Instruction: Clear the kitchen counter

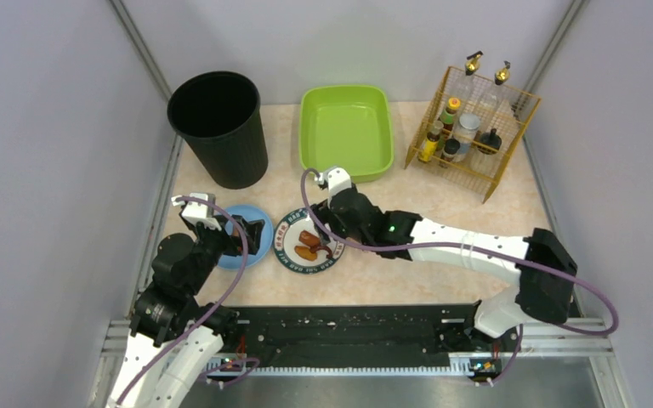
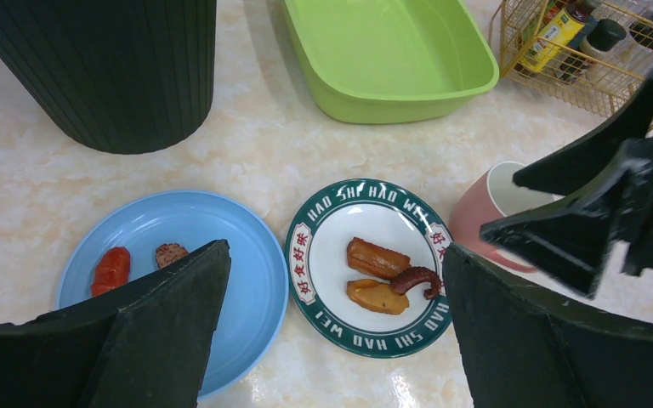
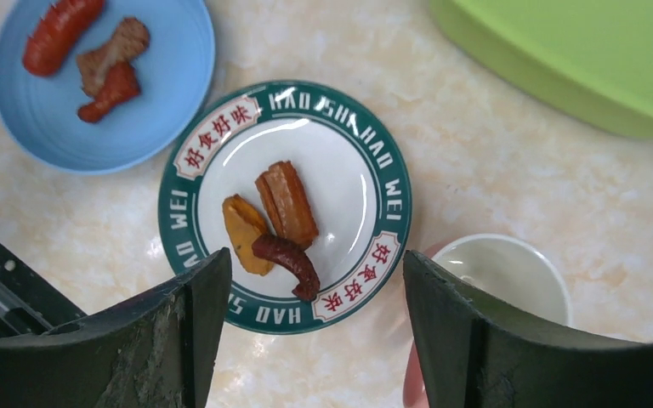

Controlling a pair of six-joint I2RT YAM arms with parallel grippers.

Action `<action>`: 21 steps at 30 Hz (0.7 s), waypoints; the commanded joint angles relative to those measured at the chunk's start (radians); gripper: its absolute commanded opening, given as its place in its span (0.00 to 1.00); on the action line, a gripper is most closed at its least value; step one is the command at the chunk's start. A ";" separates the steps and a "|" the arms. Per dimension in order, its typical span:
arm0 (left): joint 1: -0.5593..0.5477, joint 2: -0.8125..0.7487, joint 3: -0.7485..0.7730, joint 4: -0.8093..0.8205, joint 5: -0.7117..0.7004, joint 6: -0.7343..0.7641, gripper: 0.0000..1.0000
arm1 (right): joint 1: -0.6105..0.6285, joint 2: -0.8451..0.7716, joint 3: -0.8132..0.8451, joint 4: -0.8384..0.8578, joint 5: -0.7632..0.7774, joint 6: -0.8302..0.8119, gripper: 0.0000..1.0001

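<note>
We see two arms with white shells and big black joints. The left arm (image 1: pixel 174 263) is black near its top and white lower down. The right arm (image 1: pixel 468 246) has a long white part, a blocky black elbow and a tiny green light (image 1: pixel 388 228). A thin purple cable (image 1: pixel 243 255) runs along each arm. The left gripper (image 2: pixel 333 251) and right gripper (image 3: pixel 315 255) have wide, black, wedge-shaped fingers (image 3: pixel 170 340) with scuffed edges.

Kitchen counter (image 1: pixel 391 280) holds bin (image 1: pixel 229 153), tub (image 1: pixel 346 132), rack (image 1: pixel 514 140), plates (image 2: pixel 255 255), cup (image 3: pixel 510 280).

glossy stone-look kitchen counter (image 1: pixel 374 279); smooth plastic tub (image 1: pixel 345 127); metal wire rack (image 1: pixel 447 178); ribbed matt bin (image 1: pixel 236 155)
</note>
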 commanded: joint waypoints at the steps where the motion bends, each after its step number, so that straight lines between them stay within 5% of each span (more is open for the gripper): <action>1: -0.003 -0.002 -0.002 0.025 -0.009 0.013 0.99 | 0.013 -0.091 0.061 -0.033 0.071 -0.043 0.71; 21: -0.004 -0.001 -0.003 0.027 -0.007 0.012 0.99 | -0.050 -0.022 -0.020 -0.046 0.057 0.007 0.55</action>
